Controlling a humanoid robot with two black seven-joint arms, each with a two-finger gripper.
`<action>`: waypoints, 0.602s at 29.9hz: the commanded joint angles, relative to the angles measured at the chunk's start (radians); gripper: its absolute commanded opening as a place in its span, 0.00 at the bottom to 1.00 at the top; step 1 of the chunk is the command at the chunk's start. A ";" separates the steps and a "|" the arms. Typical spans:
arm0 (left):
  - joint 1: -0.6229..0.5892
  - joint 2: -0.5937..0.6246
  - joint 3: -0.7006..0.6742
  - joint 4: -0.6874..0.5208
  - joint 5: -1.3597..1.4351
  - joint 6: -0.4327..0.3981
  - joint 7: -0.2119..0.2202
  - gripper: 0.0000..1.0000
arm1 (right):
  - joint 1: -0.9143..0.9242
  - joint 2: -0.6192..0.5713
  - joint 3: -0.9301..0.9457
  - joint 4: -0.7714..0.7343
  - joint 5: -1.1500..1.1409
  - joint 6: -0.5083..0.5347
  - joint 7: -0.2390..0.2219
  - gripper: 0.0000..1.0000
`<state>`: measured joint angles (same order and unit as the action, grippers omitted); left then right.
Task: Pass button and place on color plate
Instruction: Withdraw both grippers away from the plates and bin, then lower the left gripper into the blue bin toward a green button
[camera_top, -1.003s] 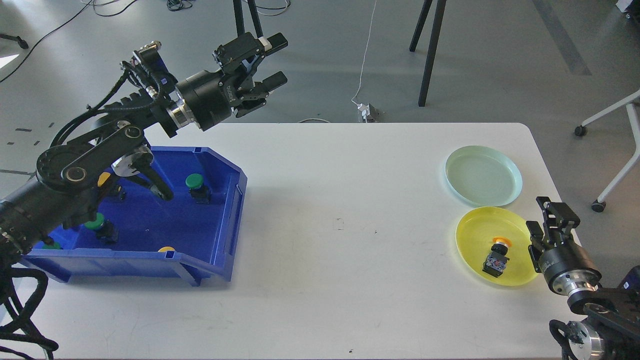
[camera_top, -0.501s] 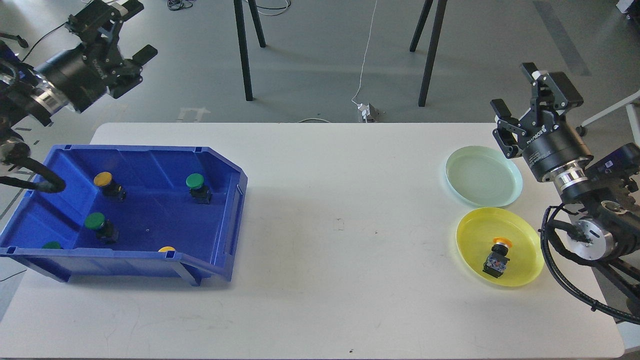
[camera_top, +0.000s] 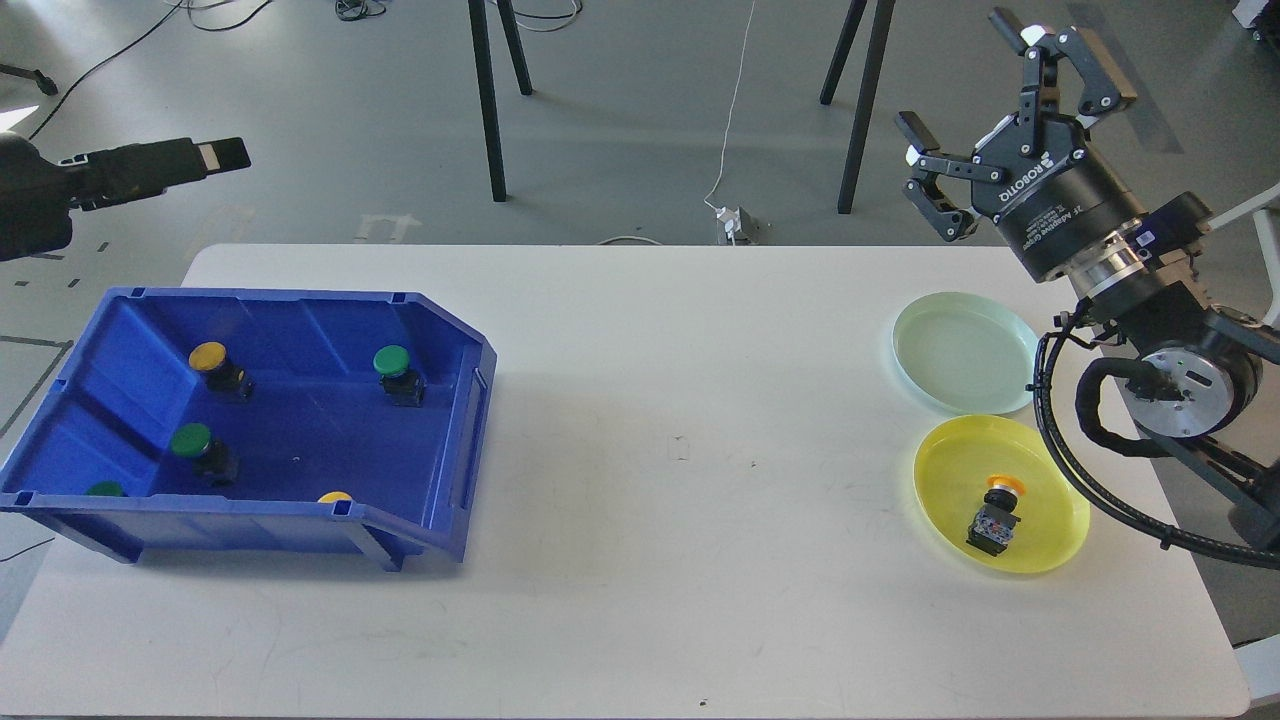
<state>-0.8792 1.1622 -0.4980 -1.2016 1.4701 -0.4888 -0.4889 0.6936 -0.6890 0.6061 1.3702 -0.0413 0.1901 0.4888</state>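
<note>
White rectangular table (camera_top: 640, 420) with rounded corners, matte and lightly scuffed, standing on a grey floor; beyond its far edge, black stand legs (camera_top: 487, 95), a white cable (camera_top: 733, 110) running to a small adapter, and part of a wheeled chair base past the far right corner. Blue bin (camera_top: 465, 420), one, at the left edge, holding five buttons: three green-capped (camera_top: 391, 360) and two yellow-capped (camera_top: 208, 356) (one of each mostly hidden behind the near wall). Plates, two, near the right edge: pale green plate (camera_top: 905, 345) toward the far right corner, bare; yellow plate (camera_top: 935, 480) just nearer, apart from it or barely touching, carrying one orange-capped button (camera_top: 996, 516) lying on its side. Right gripper (camera_top: 985, 95), raised above the far right corner, fingers spread wide, holding nothing; body lettered "ROBOTIQ". Left gripper (camera_top: 215, 155), off the table past the far left corner, seen edge-on as one dark bar; its spread cannot be told.
</note>
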 joint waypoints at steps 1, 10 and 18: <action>0.017 0.022 0.051 -0.044 0.293 0.000 0.000 1.00 | -0.031 -0.004 0.006 0.003 0.000 0.002 0.000 0.96; 0.028 0.013 0.256 0.026 0.463 0.000 0.000 0.99 | -0.054 -0.004 0.007 0.004 0.000 0.002 0.000 0.96; 0.028 -0.094 0.285 0.163 0.461 0.000 0.000 0.98 | -0.063 -0.004 0.006 0.003 0.000 0.002 0.000 0.96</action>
<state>-0.8515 1.1038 -0.2230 -1.0832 1.9319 -0.4887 -0.4883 0.6334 -0.6921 0.6119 1.3736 -0.0416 0.1919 0.4886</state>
